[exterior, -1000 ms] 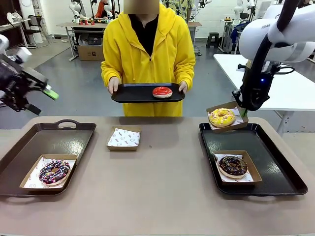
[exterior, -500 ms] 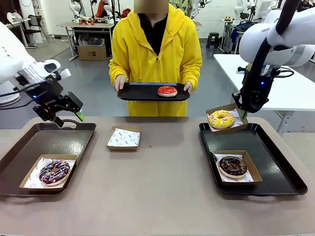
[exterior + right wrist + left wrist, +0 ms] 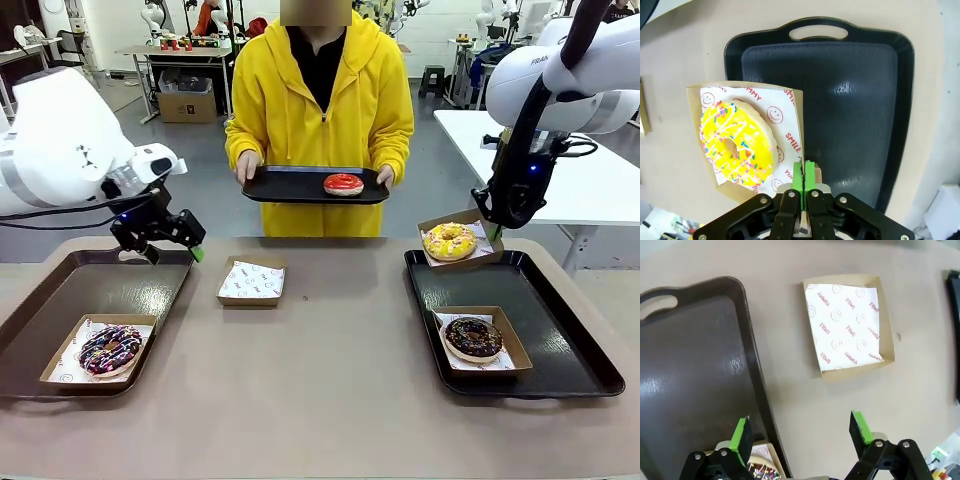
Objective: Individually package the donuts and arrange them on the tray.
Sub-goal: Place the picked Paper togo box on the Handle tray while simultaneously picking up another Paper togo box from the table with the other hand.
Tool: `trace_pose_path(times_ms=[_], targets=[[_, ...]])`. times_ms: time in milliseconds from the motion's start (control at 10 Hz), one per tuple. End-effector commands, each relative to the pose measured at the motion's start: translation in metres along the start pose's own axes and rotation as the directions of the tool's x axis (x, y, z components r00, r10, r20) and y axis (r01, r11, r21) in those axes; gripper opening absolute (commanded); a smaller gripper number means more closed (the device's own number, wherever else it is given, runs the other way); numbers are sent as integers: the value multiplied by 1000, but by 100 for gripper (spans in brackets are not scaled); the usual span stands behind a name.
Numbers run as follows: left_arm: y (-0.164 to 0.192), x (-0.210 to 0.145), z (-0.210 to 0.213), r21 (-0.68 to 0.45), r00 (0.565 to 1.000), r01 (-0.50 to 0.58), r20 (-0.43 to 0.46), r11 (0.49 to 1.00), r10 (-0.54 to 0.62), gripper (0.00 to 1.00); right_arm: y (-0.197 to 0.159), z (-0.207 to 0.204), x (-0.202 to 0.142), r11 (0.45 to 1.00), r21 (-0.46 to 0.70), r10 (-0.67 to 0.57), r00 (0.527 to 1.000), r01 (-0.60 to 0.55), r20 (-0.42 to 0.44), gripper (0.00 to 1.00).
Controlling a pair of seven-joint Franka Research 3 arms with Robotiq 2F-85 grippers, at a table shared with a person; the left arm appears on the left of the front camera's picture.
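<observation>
My left gripper [image 3: 175, 253] hangs open over the far right corner of the brown left tray [image 3: 60, 300], a little left of an empty paper-lined box [image 3: 251, 280]. In the left wrist view that box [image 3: 847, 325] lies ahead of the open gripper [image 3: 801, 431]. My right gripper [image 3: 497, 226] is shut on the edge of a box holding the yellow-iced donut [image 3: 450, 240], lifted at the black right tray's [image 3: 560, 340] far left corner. The right wrist view shows the gripper [image 3: 803, 176] pinching the box beside that donut [image 3: 737, 145]. A person holds a small black tray with the red-glazed donut [image 3: 343, 184].
A boxed sprinkled chocolate donut [image 3: 110, 349] sits at the front of the left tray. A boxed dark sprinkled donut [image 3: 473, 338] sits in the middle of the right tray. Bare tabletop [image 3: 330, 380] lies between the trays.
My left arm has swung in from the far left to above the left tray's far right corner. The person's tray shifted slightly right. The right arm stayed still.
</observation>
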State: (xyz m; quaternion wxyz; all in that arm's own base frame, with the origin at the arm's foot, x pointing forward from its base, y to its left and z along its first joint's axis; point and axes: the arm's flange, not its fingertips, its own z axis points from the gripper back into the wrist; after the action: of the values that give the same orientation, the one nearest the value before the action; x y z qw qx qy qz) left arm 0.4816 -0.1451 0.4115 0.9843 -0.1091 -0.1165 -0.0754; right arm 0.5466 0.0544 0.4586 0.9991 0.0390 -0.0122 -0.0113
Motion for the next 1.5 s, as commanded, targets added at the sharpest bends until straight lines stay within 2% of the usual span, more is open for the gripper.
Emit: trace_pose_path(times_ms=[0, 400, 800, 900, 1400], targets=[[-21, 13, -5, 40, 1000, 5, 7, 999, -5, 100, 0, 2, -1, 1000, -5, 0, 1000, 0, 0, 1], [-49, 46, -34, 46, 1000, -3, 1, 999, 3, 100, 0, 2, -1, 1000, -5, 0, 1000, 0, 0, 1], [-60, 50, -78, 68, 999, 6, -37, 998, -3, 100, 0, 2, -1, 1000, -5, 0, 1000, 0, 0, 1], [-58, 40, -76, 35, 999, 17, -51, 999, -15, 100, 0, 2, -1, 1000, -5, 0, 1000, 0, 0, 1], [-52, 45, -74, 43, 998, 19, -53, 999, -17, 100, 0, 2, -1, 1000, -5, 0, 1000, 0, 0, 1]])
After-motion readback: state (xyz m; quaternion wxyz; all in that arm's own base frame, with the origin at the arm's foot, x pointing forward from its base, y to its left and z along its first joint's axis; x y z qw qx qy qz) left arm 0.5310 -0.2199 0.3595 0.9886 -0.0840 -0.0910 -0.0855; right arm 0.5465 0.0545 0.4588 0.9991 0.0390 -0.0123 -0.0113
